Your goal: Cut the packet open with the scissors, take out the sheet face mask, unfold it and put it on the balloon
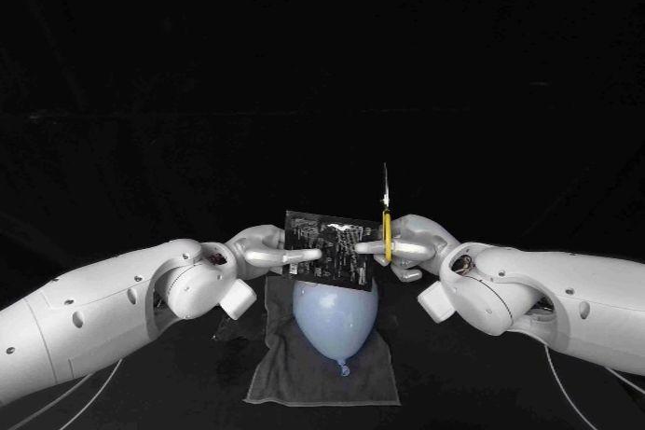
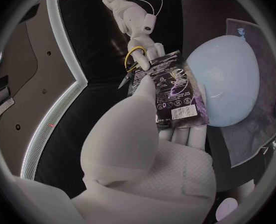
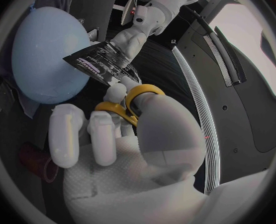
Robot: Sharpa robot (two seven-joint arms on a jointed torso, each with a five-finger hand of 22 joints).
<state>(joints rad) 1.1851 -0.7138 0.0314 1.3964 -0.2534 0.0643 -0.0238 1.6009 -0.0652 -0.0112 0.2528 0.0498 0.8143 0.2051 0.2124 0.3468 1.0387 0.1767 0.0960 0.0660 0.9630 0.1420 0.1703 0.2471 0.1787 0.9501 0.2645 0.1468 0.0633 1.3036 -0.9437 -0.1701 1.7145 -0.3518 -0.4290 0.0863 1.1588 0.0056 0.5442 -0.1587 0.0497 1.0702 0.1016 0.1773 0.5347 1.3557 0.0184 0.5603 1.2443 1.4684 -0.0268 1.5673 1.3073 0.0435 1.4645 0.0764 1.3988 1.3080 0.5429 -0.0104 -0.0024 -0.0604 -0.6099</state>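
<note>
My left hand [image 1: 267, 251] holds a dark printed packet [image 1: 331, 250] upright above the table, its fingers behind the packet [image 2: 175, 87] and the thumb on its front. My right hand [image 1: 410, 246] grips the yellow-handled scissors [image 1: 387, 227], with the blades pointing up beside the packet's right edge. In the right wrist view the yellow handles [image 3: 128, 102] sit round my fingers [image 3: 103, 134], close to the packet [image 3: 103, 64]. A pale blue balloon [image 1: 335, 320] lies below the packet on a grey cloth [image 1: 289, 379], its knot toward me.
The grey cloth [image 2: 262, 119] lies flat on the black table under the balloon [image 2: 228, 79]. The balloon [image 3: 47, 55] sits close under both hands. A dark reddish object [image 3: 35, 162] lies on the table by the cloth.
</note>
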